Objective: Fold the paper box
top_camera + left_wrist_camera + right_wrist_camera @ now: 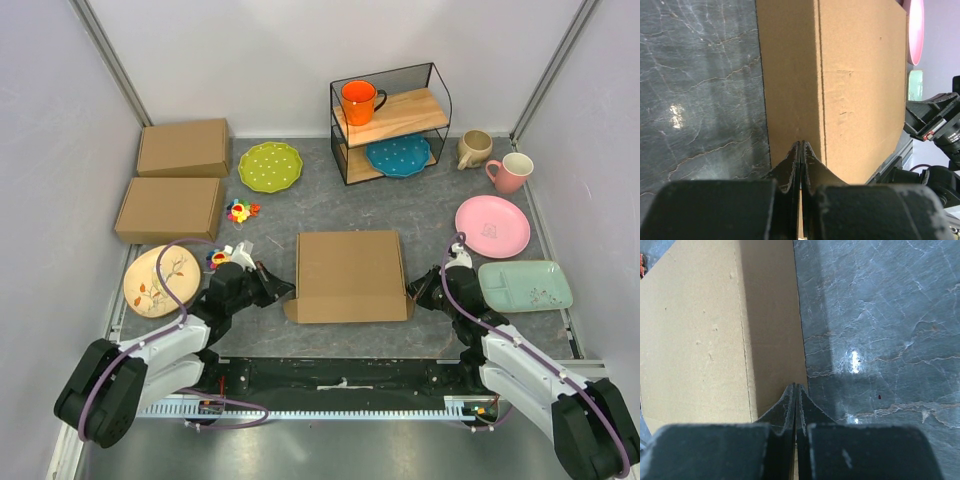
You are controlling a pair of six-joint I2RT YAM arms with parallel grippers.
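Item: paper box (pixel 348 275), plain brown corrugated cardboard mailer, folded to a flat rectangle, lid down.
Location: centre of dark grey marbled table (pixel 300 210), just beyond the arms; small tabs stick out at both near corners.
L gripper (pixel 280 290): at box's left side, near corner; fingers (pixel 787 170) pressed together, tips against side wall.
R gripper (pixel 415 290): at box's right side, near corner; fingers pressed together, tips at wall's foot.
Left of box: cream plate w/ branch motif (pixel 160 280); small coloured toys (pixel 238 211); two closed brown cartons (pixel 170 208); green dotted plate (pixel 270 166).
Behind: black wire shelf w/ wood boards (pixel 410 110), holding orange mug (pixel 360 100) and teal plate (pixel 398 155).
Right: beige mug (pixel 473 148); pink mug (pixel 512 172); pink plate (pixel 492 225); mint divided tray (pixel 524 285).
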